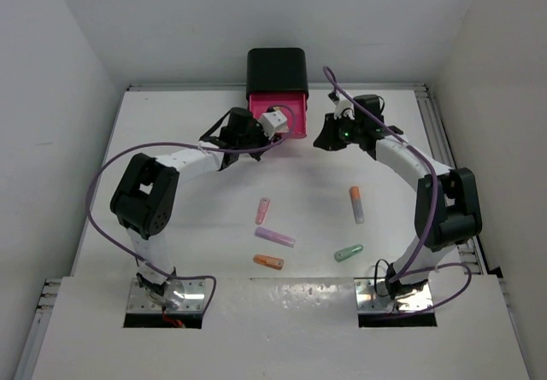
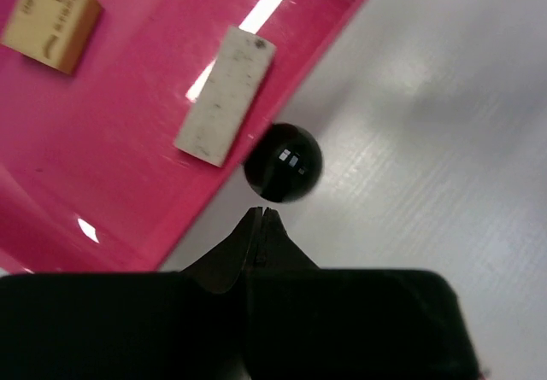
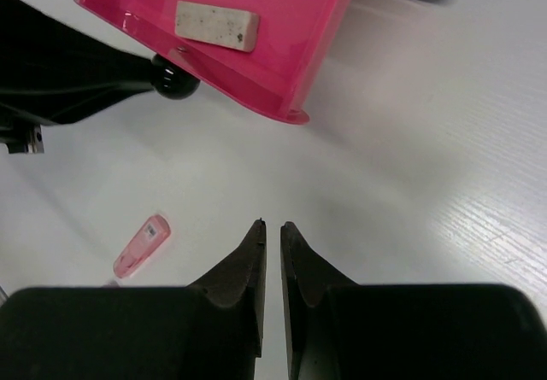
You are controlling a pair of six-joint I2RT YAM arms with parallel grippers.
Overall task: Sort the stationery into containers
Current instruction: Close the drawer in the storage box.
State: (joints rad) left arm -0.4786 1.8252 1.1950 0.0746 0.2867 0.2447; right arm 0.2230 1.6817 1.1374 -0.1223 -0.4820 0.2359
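White table [image 1: 197,226], walled on three sides. Black rounded box [image 1: 277,73] at the far edge, centre. One pink drawer [image 1: 267,102] is pulled out of it toward the arms, open top showing.

Left arm [image 1: 145,196] curves in from the left and the right arm [image 1: 444,205] from the right, both wrists near the drawer front.

Left gripper [image 2: 261,216]: fingers pressed together, nothing between them, tips just below the drawer's dark round knob [image 2: 283,163]. May be touching it; the wrist view is too tight to settle that.

Right gripper [image 3: 273,226]: fingers almost together with only a thin slit between them, empty, over bare table just right of the drawer's front corner.

Inside the drawer: whitish speckled block [image 2: 226,96] lying flat near the front wall, and a beige printed block [image 2: 51,10] farther back.

Five sticks lie loose on the table, well short of the drawer:
- purple stick [image 1: 274,237], mid-table
- orange-white stick [image 1: 356,204], to the right
- pink stick [image 1: 263,210], just above the purple one
- green stick [image 1: 349,253], near right
- orange stick [image 1: 268,261], nearest the arm bases

None of the five touches another.
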